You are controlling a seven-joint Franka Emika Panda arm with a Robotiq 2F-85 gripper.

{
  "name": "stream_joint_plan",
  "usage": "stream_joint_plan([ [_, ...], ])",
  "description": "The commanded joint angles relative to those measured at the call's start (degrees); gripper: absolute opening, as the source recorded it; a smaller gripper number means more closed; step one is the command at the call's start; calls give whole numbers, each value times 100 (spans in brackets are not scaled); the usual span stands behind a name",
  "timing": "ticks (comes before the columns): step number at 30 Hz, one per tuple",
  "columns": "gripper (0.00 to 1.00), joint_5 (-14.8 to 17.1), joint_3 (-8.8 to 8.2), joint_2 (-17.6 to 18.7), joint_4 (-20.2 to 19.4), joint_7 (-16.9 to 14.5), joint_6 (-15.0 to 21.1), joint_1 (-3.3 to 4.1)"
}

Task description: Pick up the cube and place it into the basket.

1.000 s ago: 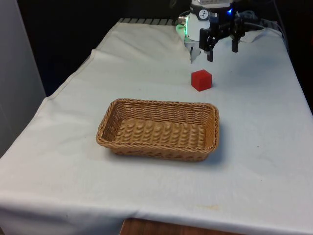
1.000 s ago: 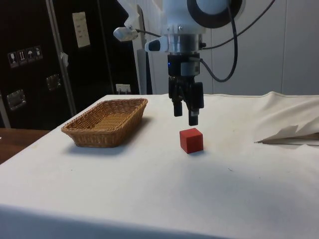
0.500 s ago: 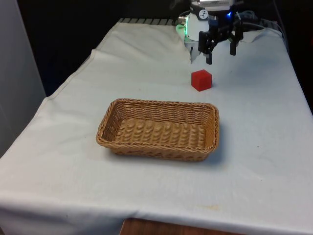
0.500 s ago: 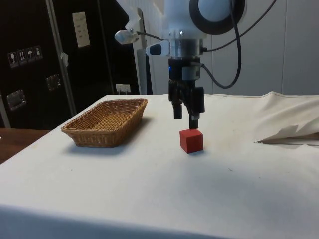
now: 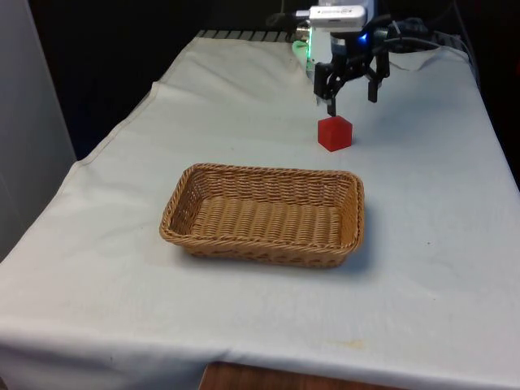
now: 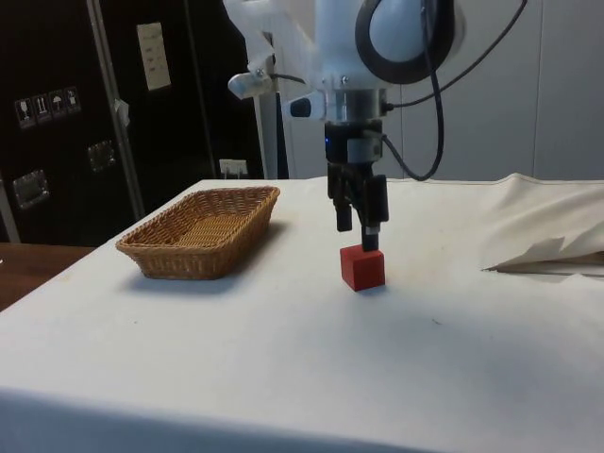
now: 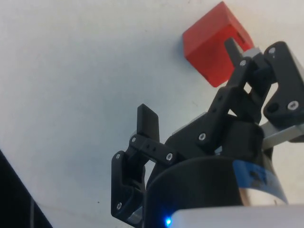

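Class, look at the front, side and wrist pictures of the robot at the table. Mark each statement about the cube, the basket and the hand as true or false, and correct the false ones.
1. The red cube lies inside the basket. False: it sits on the white cloth, outside the basket.
2. The hand is open. True.
3. The basket holds nothing. True.
4. The hand has the cube clamped and lifted. False: in the side view the cube rests on the cloth, and the hand is just above it.
5. In the front view the cube is farther from the camera than the basket. True.
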Motion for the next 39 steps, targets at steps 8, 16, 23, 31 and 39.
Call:
stream_joint_plan([
  [8,100,40,-120,195,11,-11,189,-11],
  [16,100,29,-138,258,11,6,241,-6],
  [23,100,57,-120,355,23,-11,332,6],
  [31,100,80,-97,590,63,-29,539,0],
  [39,100,6,-120,819,97,11,688,0],
])
